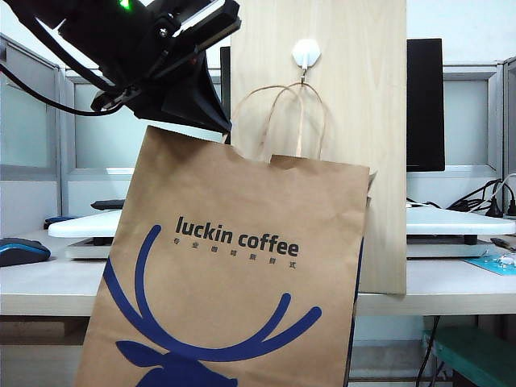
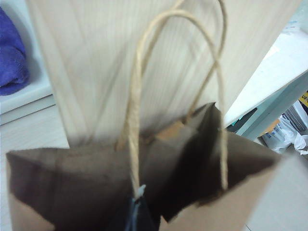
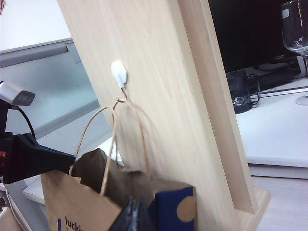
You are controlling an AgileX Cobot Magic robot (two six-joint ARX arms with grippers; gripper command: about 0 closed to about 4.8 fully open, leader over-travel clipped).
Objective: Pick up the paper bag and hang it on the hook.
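The brown paper bag point(image 1: 234, 242) with "luckin coffee" and a blue deer print hangs tilted in front of the pale wooden board point(image 1: 355, 161). Its twisted handles point(image 1: 300, 97) rise toward the small white hook point(image 1: 306, 55), but only the back one loops over its metal tip point(image 3: 122, 97). My left gripper point(image 1: 211, 121) comes in from the upper left and is shut on the bag's front handle. In the left wrist view its dark jaws point(image 2: 137, 214) pinch the handle near its foot. My right gripper point(image 3: 137, 216) hangs back from the bag point(image 3: 77, 202), its jaws together and holding nothing.
A black monitor point(image 1: 425, 105) stands behind the board. A blue mouse point(image 1: 20, 251) lies at the desk's left edge and a white platform point(image 1: 89, 226) sits behind the bag. Cables point(image 1: 484, 201) lie at the right. A wine glass point(image 3: 294, 29) stands beside the monitor.
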